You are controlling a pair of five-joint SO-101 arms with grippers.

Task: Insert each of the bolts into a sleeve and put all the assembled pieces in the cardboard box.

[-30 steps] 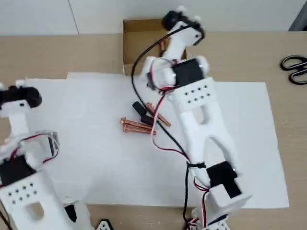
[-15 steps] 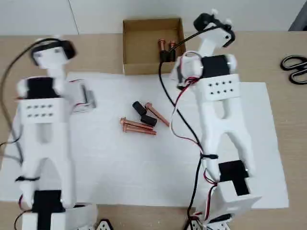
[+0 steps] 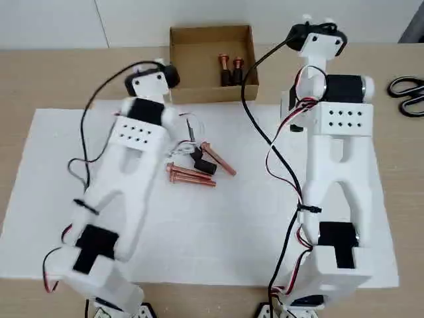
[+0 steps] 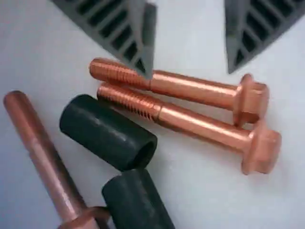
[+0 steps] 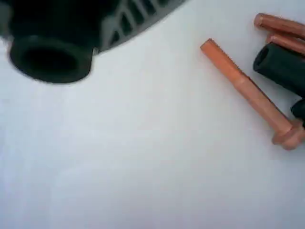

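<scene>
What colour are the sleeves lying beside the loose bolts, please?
Black, matte; the sleeves show best in the left wrist view, beside copper-coloured bolts.

Hobby robotics workbench, wooden tabletop (image 3: 66, 73), white foam mat (image 3: 232, 232), scissors (image 3: 407, 93) lying aside, loose servo wires (image 3: 244, 89)

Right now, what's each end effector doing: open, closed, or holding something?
Left end effector: open, above the bolts.
Right end effector: closed on a black sleeve.

Light wooden table (image 3: 66, 73) under a white sheet (image 3: 232, 225), black scissors (image 3: 407, 93) near one edge, pale wall (image 3: 132, 20) behind.
</scene>
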